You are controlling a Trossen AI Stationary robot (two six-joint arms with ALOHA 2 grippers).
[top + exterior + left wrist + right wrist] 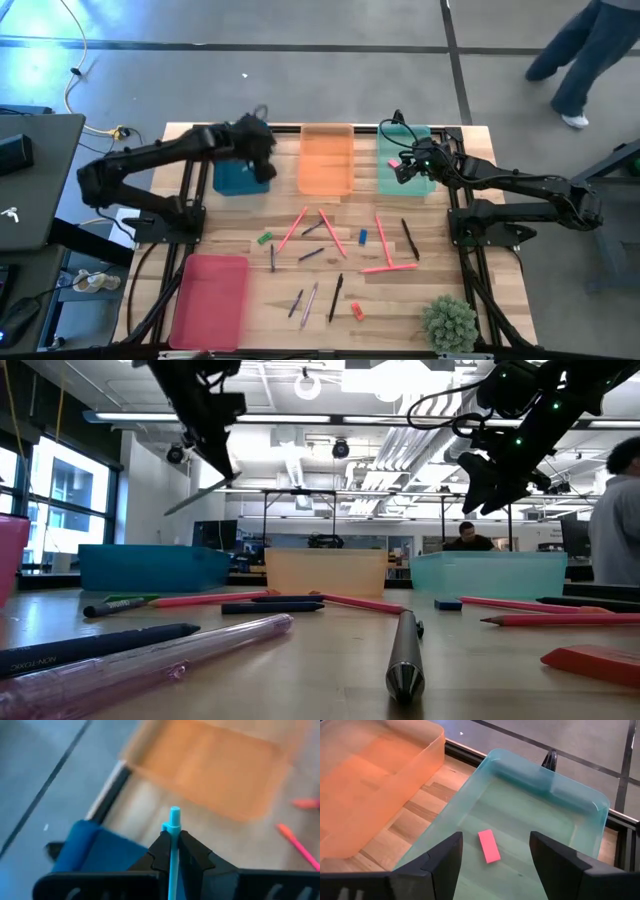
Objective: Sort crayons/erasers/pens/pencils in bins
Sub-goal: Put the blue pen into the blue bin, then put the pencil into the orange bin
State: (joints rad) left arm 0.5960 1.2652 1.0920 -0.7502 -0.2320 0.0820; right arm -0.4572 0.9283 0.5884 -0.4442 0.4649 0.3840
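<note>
Your left gripper (pixel 174 851) is hovering over the teal-blue bin (pixel 238 178), pinching a thin light-blue pen (pixel 174 845), while your right gripper (pixel 495 857) is hanging with fingers partly open above the mint-green bin (pixel 547 782), where a pink eraser (pixel 489 846) is lying.

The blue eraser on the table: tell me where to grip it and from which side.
Grip the blue eraser across its two long sides, at mid-length, coming straight down from above. It lies flat on the wooden table, a short block with clear wood all round, so fingers should fit either side.
</note>
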